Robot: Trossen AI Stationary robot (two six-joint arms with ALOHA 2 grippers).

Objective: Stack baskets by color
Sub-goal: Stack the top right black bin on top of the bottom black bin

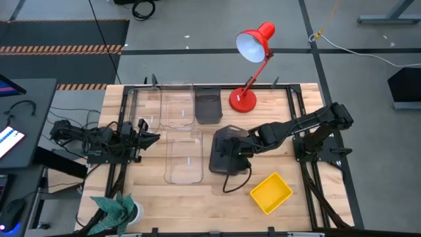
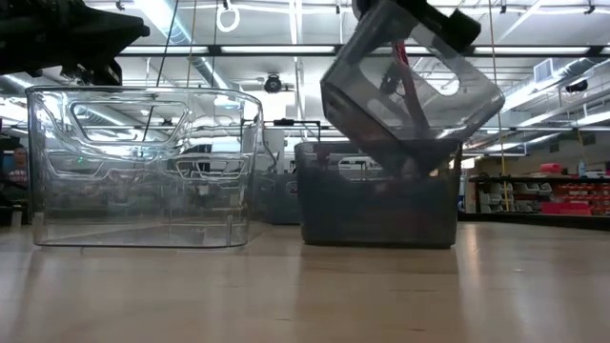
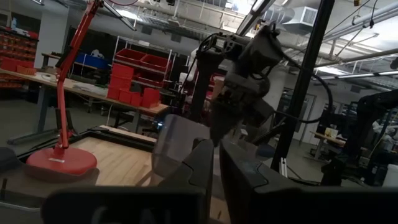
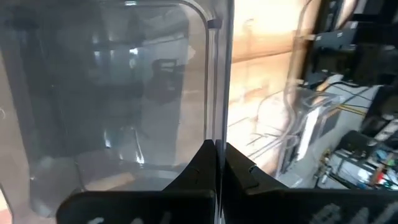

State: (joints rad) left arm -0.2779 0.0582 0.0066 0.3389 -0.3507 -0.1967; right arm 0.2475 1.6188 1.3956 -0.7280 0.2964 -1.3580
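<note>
Low view shows the right gripper (image 1: 240, 155) clamping a tilted grey basket (image 2: 410, 81) above another grey basket (image 2: 376, 205); next, level and lower it inside.

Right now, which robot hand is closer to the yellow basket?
The right. The right gripper is shut on a grey basket just beside the yellow basket. The left gripper waits at the table's far left side.

A red desk lamp (image 1: 250, 62) stands at the table's (image 1: 289, 210) far edge.
</note>
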